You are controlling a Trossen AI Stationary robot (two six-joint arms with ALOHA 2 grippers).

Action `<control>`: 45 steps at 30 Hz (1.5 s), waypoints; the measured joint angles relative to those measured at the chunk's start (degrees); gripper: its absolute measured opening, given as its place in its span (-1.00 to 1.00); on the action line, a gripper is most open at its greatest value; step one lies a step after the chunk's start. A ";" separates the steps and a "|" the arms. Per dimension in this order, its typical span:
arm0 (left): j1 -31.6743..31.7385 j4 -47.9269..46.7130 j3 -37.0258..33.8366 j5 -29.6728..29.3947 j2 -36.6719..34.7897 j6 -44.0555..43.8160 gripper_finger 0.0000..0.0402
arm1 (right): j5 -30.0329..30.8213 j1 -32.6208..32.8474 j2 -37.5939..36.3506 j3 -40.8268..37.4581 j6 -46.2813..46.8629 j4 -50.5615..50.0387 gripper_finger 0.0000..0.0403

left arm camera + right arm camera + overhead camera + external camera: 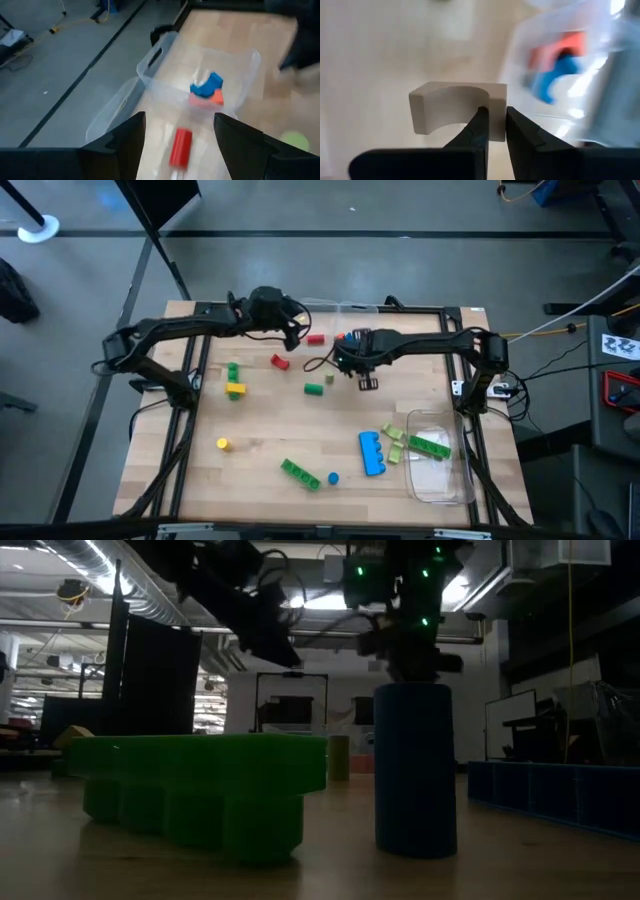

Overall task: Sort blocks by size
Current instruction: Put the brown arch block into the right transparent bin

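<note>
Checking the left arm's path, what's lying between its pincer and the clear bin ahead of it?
One red block, lying in a nearer clear bin just ahead of the open left pincer. The left wrist view shows it.

Pale wooden table (270, 430). Blue studded plastic brick (372, 452); green studded plastic brick (299, 473); small yellow plastic cylinder (223, 444); red plastic cylinder (180, 147).
</note>
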 joint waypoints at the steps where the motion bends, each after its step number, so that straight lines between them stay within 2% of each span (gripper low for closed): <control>1: 0.00 -1.94 0.00 -0.01 -1.03 0.28 0.10 | 1.18 0.00 -0.06 1.16 -0.41 -0.77 -0.77; 9: -1.29 -19.97 0.00 0.06 -5.85 -0.35 0.10 | 10.07 -1.30 -0.17 7.46 -7.42 1.15 -0.76; 13: -2.77 -28.50 0.00 0.19 -5.71 -2.46 0.10 | 11.25 -4.90 -0.16 7.52 -9.41 4.77 -0.76; 17: -4.62 -34.99 -0.02 0.23 -5.50 -5.37 0.10 | 8.83 -9.55 0.27 7.52 -9.60 6.34 -0.76; 23: -8.01 -41.84 -0.02 0.45 -5.50 -8.85 0.10 | 1.45 -15.59 0.27 7.54 -9.77 8.20 -0.76; 30: -11.57 -43.07 -0.02 0.45 -5.50 -8.25 0.10 | -9.64 -19.19 0.27 7.54 -9.75 10.01 -0.76; 39: -12.85 -41.74 -0.02 0.43 -5.50 -6.85 0.10 | -10.69 -19.52 0.27 7.54 -9.72 10.73 -0.75; 42: -12.85 -41.78 -0.02 0.43 -5.50 -6.83 0.10 | -10.69 -19.50 0.27 7.54 -9.62 10.76 -0.65; 45: -12.85 -41.78 -0.02 0.43 -5.50 -5.23 0.10 | -10.67 -19.50 0.27 7.54 -8.71 10.88 -0.47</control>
